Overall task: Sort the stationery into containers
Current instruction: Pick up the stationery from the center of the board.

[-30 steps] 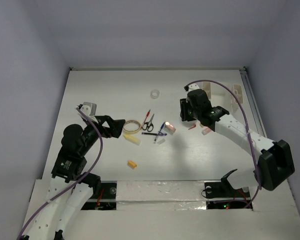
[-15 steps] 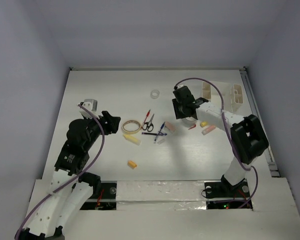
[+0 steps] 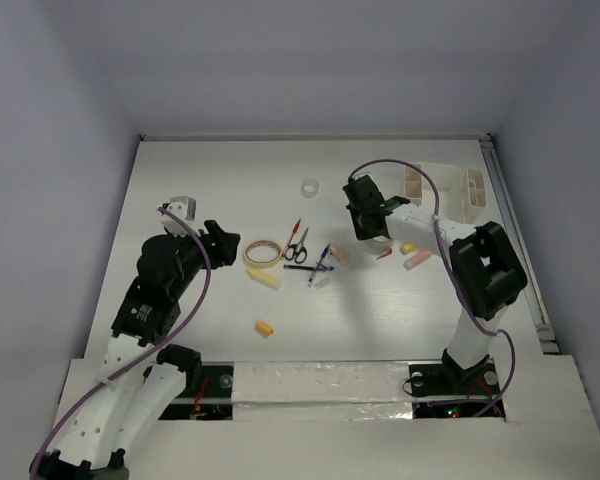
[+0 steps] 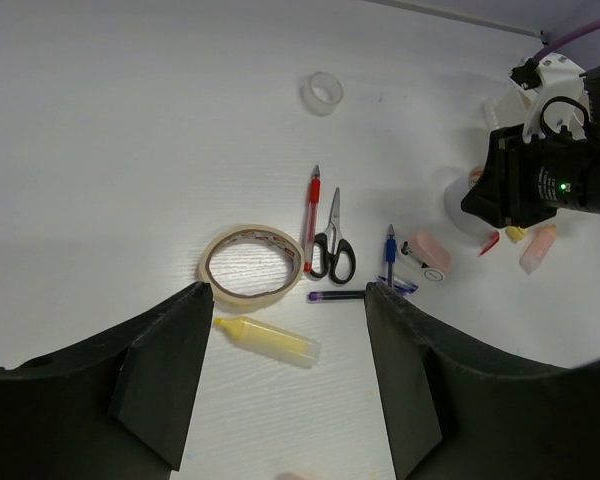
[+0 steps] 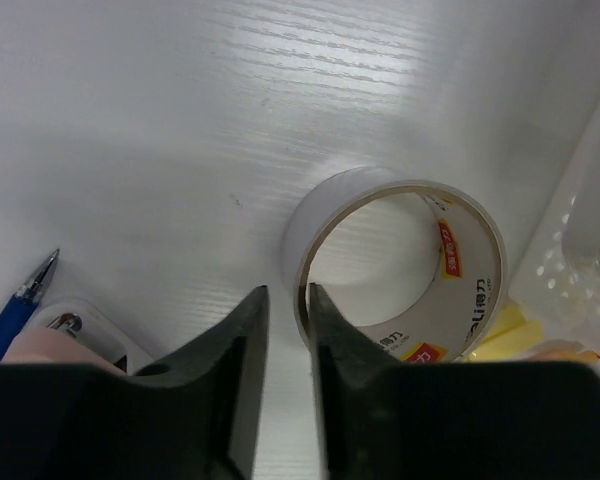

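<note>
Right arm [image 3: 485,265] has folded in from its stretched pose of a second ago. The right gripper [image 3: 373,232] has shifted slightly toward 11 o'clock. The left gripper [image 3: 230,245] has eased back a touch and its jaws stand narrower than before. Loose items are unmoved.

Top view: the organiser [image 3: 442,176] sits at 2 o'clock on the table [image 3: 200,180]. The stationery is clustered mid-table: beige tape roll [image 3: 263,252], scissors [image 3: 298,246], red pen [image 3: 293,231], blue pen [image 3: 324,257] and yellow marker [image 3: 264,278]. An orange block [image 3: 265,328] lies at 6 o'clock of the cluster and a small clear roll [image 3: 309,187] at 12. The right gripper points down between cluster and organiser. The left gripper faces the beige tape roll from its 9 o'clock, not touching it.

Left wrist: fingers [image 4: 150,380] are spread with nothing between them. The beige tape roll lies flat ahead at 12 o'clock, with the yellow marker just beside it at 6. That lineup suggests it's the left arm's next pick.

Right wrist: a clear tape roll [image 5: 320,210] lies flat, and the white plastic at 3 o'clock is probably the organiser. The jaws are closing on the roll's wall at 9 o'clock, one finger inside the ring and one outside. I read that as the start of a pinch. A wall grip makes sense, since the roll looks too wide to span. Risk: the roll may swing on the lift.
</note>
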Tool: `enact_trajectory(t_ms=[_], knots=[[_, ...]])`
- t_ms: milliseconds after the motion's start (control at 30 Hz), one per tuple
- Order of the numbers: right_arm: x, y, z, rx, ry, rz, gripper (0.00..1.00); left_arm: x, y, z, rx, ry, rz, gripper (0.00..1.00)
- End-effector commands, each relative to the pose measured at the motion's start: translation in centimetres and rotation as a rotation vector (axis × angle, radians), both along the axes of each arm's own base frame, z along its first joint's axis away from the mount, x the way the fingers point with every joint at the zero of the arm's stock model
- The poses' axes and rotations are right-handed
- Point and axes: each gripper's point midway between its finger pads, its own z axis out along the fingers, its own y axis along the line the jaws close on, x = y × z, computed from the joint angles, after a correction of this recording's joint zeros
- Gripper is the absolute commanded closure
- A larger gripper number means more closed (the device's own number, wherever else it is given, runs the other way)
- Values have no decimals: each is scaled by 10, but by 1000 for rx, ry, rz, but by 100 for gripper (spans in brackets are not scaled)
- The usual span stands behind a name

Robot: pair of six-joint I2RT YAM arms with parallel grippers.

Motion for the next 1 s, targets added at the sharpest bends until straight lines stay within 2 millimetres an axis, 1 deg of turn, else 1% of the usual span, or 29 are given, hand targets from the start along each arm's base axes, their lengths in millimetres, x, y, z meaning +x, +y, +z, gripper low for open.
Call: enact_trajectory(t_ms=[0,33,100,200,233,267,300,333,400,467,500,600,633,667,733,800,867,900,933,967], knots=[[18,3,6,20,-45,-7,77,3,-1,5,-11,-14,5,41],[19,3,7,21,-46,-7,79,3,-1,5,-11,-14,5,41],[22,4,10,24,-60,-8,80,4,-1,4,-9,-10,6,41],[25,3,17,42,-75,-4,85,4,-1,4,-9,-10,6,42],[25,4,18,46,-76,-3,91,4,-1,4,-10,-11,6,42],[25,4,19,45,-81,-1,93,4,-1,4,-9,-10,8,42],[27,0,20,46,-84,-12,98,4,-1,4,-10,-10,8,42],[28,0,23,48,-93,-14,100,3,-1,4,-11,-11,8,42],[30,1,42,75,-144,-12,100,3,-1,4,-11,-11,8,42],[32,4,68,110,-202,3,100,4,-1,4,-10,-11,6,42],[33,5,101,156,-278,12,100,4,-1,4,-10,-11,5,42],[32,10,162,247,-421,46,100,3,-2,4,-10,-13,0,42],[26,7,195,283,-496,50,100,4,0,5,-11,-16,7,42],[24,4,214,297,-539,49,100,4,0,6,-13,-17,5,42],[22,-10,245,304,-617,14,100,3,0,6,-14,-21,5,42],[28,-34,259,281,-654,-52,100,2,-1,8,-16,-27,0,42],[34,-52,260,271,-655,-103,100,1,-1,9,-19,-33,-5,42],[40,-73,258,262,-648,-151,100,1,-1,10,-19,-36,-5,42],[43,-82,254,263,-640,-176,100,1,-2,10,-22,-36,-7,42],[49,-103,252,263,-646,-233,100,1,-2,11,-21,-40,-11,42]])
